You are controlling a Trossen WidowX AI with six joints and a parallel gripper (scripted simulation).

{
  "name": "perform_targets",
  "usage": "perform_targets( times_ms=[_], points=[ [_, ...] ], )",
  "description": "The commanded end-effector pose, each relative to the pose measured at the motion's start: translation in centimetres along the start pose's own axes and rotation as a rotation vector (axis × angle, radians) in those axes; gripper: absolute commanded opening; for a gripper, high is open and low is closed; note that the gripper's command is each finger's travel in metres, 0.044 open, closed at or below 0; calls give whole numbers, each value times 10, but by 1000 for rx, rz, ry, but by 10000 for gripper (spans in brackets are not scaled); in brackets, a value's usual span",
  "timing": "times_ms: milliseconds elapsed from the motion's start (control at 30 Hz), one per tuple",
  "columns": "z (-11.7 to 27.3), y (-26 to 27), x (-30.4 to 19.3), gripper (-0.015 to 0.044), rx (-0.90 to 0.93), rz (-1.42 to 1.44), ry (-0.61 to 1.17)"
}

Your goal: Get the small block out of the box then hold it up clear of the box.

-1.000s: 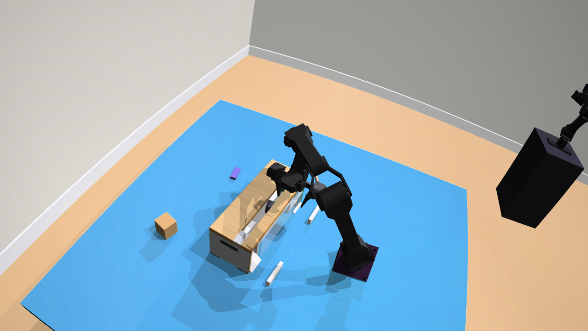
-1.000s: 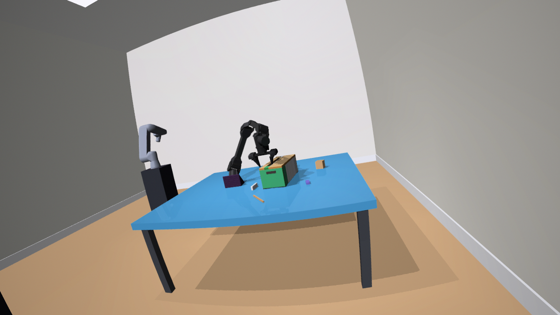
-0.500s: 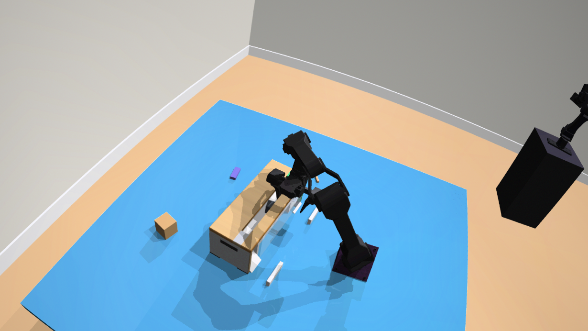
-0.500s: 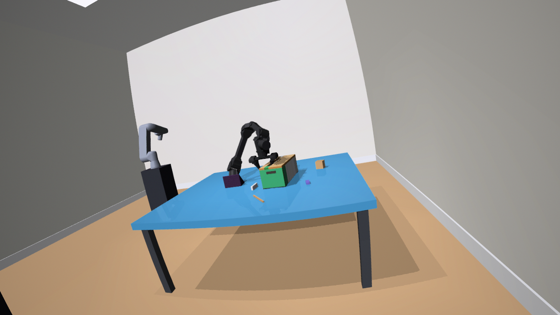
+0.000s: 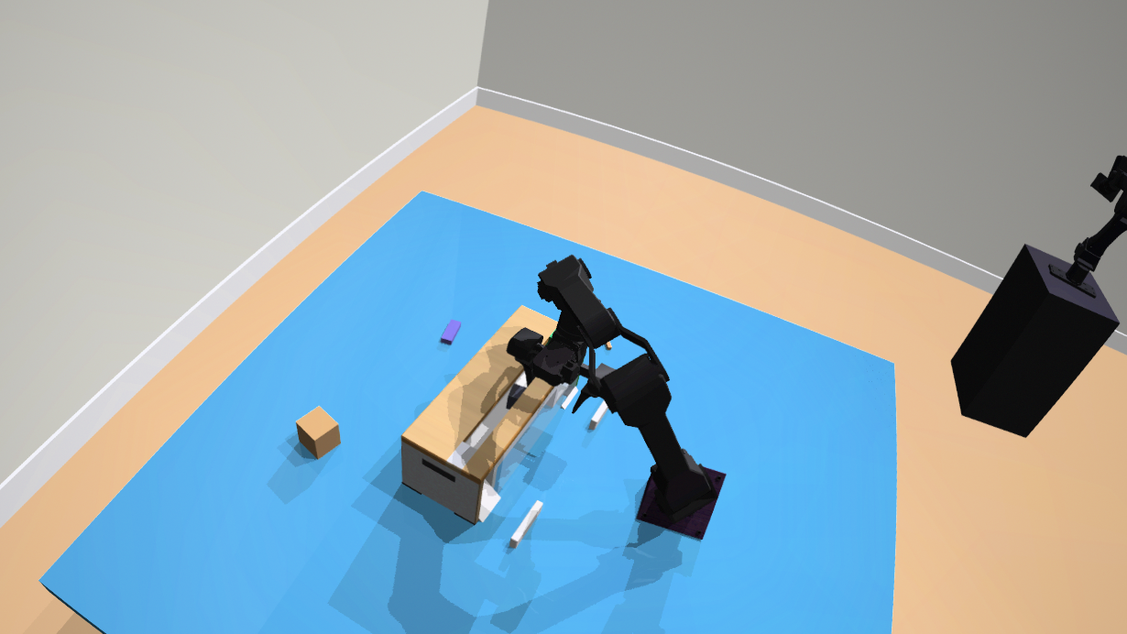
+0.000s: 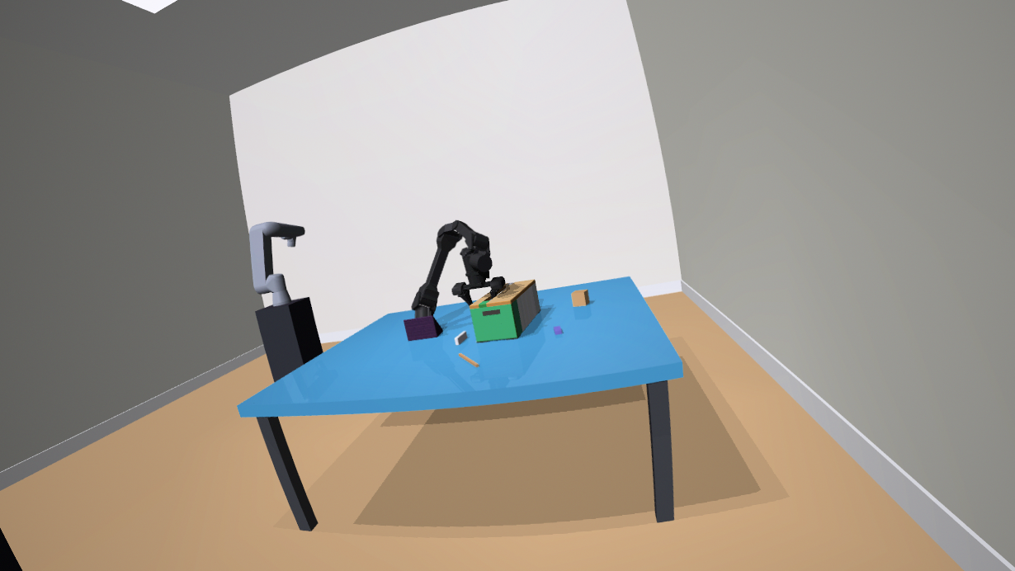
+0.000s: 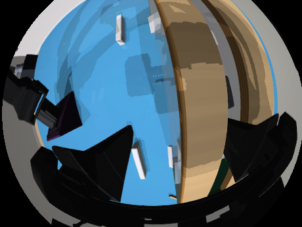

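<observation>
I'm working the get-it-out step, hovering the gripper wide open and empty astride the box top's front strip. I can't spot the block inside. Next I'm judging a finger must dip in and sweep toward the open end.

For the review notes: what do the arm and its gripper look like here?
The arm is black all over, built of chunky angular links on a square dark purple base plate. The gripper has two black, pointed, wedge-shaped fingers. A black cable loops along the arm; no markings show.
</observation>
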State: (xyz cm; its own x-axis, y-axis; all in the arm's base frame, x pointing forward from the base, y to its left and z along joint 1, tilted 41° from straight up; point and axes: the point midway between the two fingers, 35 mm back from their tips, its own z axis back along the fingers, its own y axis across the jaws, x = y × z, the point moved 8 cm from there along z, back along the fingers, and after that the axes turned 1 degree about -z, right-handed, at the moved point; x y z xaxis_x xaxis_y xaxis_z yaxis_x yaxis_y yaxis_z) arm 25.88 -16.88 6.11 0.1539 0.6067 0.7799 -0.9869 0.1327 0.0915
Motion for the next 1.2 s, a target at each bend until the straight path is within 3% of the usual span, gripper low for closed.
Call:
perform_targets(
  times_ms=[0,867,1167],
  points=[
    [-2,0,10,400,-3,0,-1],
    [-11,0,55,400,-3,0,-4],
    [-8,-1,41,400,-3,0,-3]
  ],
)
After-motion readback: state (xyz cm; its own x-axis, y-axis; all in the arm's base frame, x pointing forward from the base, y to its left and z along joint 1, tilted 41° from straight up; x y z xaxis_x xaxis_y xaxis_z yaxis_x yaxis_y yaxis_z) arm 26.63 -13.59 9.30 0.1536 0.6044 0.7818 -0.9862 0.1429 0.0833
